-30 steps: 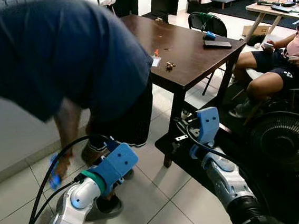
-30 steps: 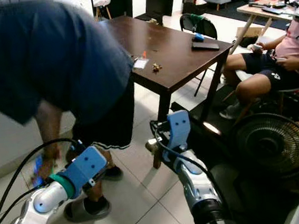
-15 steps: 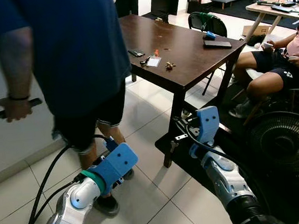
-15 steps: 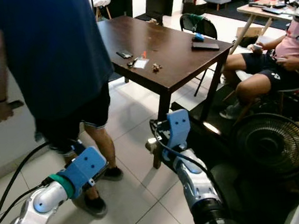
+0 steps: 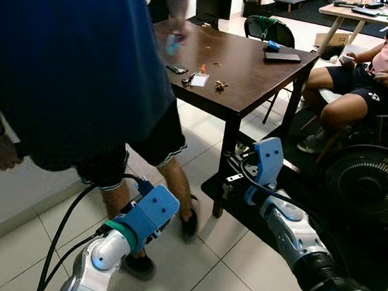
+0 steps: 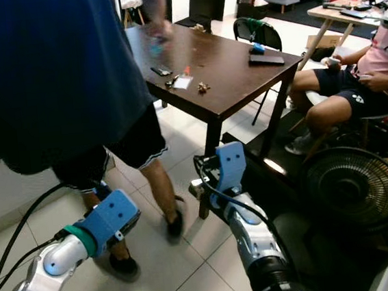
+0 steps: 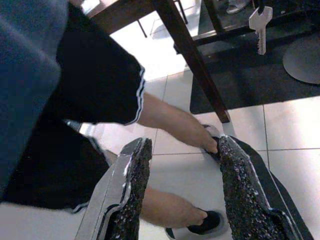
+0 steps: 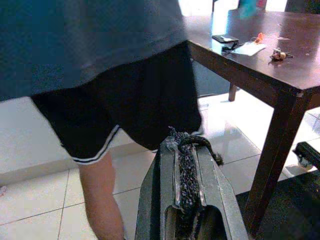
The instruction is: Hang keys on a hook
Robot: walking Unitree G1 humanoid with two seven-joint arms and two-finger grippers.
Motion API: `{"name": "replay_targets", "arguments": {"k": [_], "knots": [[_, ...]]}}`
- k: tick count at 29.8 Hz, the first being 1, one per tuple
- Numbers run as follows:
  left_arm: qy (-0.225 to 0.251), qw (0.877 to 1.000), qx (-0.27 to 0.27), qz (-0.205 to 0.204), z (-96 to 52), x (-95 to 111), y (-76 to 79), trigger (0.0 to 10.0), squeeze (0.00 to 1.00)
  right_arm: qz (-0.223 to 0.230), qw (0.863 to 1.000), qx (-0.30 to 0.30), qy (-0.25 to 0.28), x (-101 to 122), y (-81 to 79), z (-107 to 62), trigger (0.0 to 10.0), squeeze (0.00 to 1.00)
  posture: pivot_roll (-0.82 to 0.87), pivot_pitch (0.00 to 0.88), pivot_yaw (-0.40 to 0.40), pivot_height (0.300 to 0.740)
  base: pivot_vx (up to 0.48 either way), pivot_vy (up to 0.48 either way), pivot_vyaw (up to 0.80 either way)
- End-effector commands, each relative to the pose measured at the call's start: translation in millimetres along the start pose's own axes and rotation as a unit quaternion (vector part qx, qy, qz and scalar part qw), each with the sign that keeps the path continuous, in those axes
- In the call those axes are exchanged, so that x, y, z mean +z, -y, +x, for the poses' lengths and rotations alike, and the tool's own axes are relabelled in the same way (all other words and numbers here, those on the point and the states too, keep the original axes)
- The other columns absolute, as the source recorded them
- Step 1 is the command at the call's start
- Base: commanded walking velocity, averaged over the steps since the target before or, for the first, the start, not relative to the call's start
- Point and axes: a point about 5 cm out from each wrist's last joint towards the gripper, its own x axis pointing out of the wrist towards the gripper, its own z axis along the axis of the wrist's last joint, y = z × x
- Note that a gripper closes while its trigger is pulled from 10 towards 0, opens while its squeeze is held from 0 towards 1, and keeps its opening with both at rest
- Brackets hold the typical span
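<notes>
A silver key [image 7: 260, 22] dangles low beside the table leg, hanging from a black cord [image 8: 192, 141]. My right gripper [image 8: 187, 150] is shut on that cord, and its blue housing [image 5: 268, 162] sits by the dark wooden table [image 5: 257, 84]. Low on the left, my left gripper [image 7: 182, 195] is open and holds nothing, its blue housing [image 5: 151, 213] close to a standing person's legs [image 5: 177, 181]. Another small key bunch [image 5: 221, 84] lies on the tabletop beside a white card [image 5: 203, 80].
The standing person [image 5: 70, 68], in a dark blue shirt and black shorts, is right in front of me, one hand holding a blue thing [image 5: 172, 44] over the table. At the right are a seated person [image 5: 370, 80], a floor fan [image 5: 373, 187] and a chair [image 5: 269, 31].
The person has straightened up from bending to the floor and stepped toward the table, lifting a blue object over it. Neither of my arms has moved.
</notes>
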Motion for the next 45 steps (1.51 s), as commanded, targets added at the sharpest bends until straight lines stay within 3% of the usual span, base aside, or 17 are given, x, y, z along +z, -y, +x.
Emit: {"name": "replay_targets", "arguments": {"k": [1, 45], "knots": [[-0.005, 1.0, -0.005, -0.004, -0.1, -3.2, 1.8, 10.0, 0.0, 0.008, 1.0, -0.005, -0.003, -1.7, 1.2, -0.4, 10.0, 0.0, 0.06, 0.014, 0.048, 0.74, 0.0, 0.0, 0.0], [-0.007, 1.0, -0.007, -0.004, -1.3, -4.6, 3.3, 10.0, 0.0, 0.01, 1.0, -0.004, -0.005, -3.1, 1.1, -1.5, 10.0, 0.0, 0.06, 0.013, 0.047, 0.74, 0.0, 0.0, 0.0]]}}
